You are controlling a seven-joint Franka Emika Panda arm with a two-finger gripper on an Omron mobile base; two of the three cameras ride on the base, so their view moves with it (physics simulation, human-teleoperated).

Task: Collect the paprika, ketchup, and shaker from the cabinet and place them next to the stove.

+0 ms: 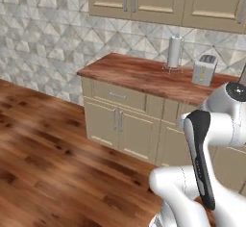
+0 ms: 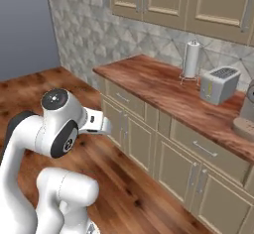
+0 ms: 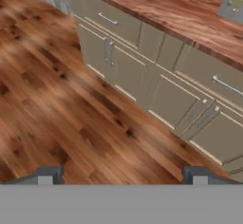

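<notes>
The gripper hangs over the wooden floor, and its fingers stand wide apart, one dark tip at each lower corner of the hand view, nothing between them but floorboards. Ahead of them runs a row of beige base cabinets with metal bar handles on the drawers and doors.

From the left base view, the white arm rises at the lower right, folded in on itself, its dark-striped link upright in front of the cabinets. From the right base view, the same arm bulks up at the lower left, a round dark joint facing the camera.

On top of the base cabinets lies the reddish-brown wooden surface. A white paper towel roll stands upright on its holder near the tiled wall, and just beside it sits a pale grey toaster, slots up. At the far right edge of the right base view, part of another rounded grey appliance rests on the surface; what it is, I cannot tell. Beige wall cabinets hang above, doors closed.

As for the paprika, the ketchup, the shaker, the shelf cabinet and the stove: where they are, I cannot tell from here.
</notes>
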